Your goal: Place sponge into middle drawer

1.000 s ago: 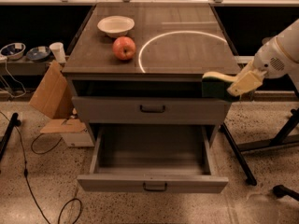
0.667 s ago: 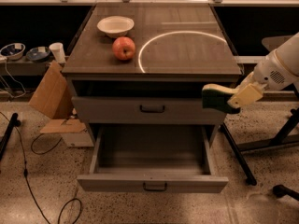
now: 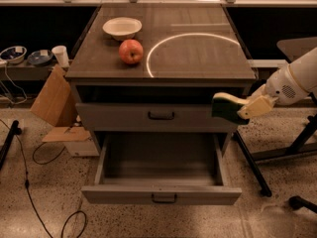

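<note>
While cabinet-side (image 3: 198, 58), sponge (image 3: 224, 109) in end effector (image 3: 246, 113)

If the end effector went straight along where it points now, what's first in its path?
Likely the closed upper drawer front, near its right end: the end effector, gripping the sponge, points left at that height, above the open middle drawer. Depth is unclear; it may pass in front.

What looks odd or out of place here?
Nothing is spilled or broken. The one oddity: a dark green and yellow block sponge hangs in mid-air, gripped by the robot's gripper, up and right of the pulled-out wide grey lower drawer.
</note>
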{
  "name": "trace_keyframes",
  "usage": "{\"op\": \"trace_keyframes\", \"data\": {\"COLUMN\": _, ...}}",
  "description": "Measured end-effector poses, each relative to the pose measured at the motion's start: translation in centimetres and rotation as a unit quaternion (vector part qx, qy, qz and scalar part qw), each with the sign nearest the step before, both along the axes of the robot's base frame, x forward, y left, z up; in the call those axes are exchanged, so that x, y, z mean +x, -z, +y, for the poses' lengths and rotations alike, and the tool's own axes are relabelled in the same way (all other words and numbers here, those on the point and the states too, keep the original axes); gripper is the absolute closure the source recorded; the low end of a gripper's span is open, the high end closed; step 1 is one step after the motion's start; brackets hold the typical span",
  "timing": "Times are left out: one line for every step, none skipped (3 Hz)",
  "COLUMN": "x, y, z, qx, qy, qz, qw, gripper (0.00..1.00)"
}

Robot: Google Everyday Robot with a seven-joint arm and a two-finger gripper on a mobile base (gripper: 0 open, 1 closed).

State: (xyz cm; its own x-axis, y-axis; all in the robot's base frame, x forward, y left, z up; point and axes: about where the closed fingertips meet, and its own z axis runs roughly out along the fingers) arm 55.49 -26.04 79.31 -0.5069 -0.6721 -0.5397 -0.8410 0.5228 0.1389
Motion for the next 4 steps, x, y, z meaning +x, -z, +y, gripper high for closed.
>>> {"op": "trace_keyframes", "data": {"x": -1.6, "y": 6.8, "z": -0.1, "qx": 0.045, "qy": 0.017, "qz": 0.032, "qw": 0.9983, "gripper": 1.00}}
{"op": "trace_keyframes", "data": {"x": -3.2, "y": 11.3, "z": 0.6, "qx": 0.070, "qy": 0.023, "qz": 0.059, "qw": 0.9956, "gripper": 1.00}}
{"op": "trace_keyframes", "data": {"x": -4.4, "y": 16.0, "z": 1.7, "qx": 0.100, "qy": 0.031, "qz": 0.091, "qw": 0.9904, "gripper": 1.00}}
{"op": "trace_keyframes", "data": {"x": -4.4, "y": 19.5, "z": 2.7, "qx": 0.129, "qy": 0.049, "qz": 0.118, "qw": 0.9835, "gripper": 1.00}}
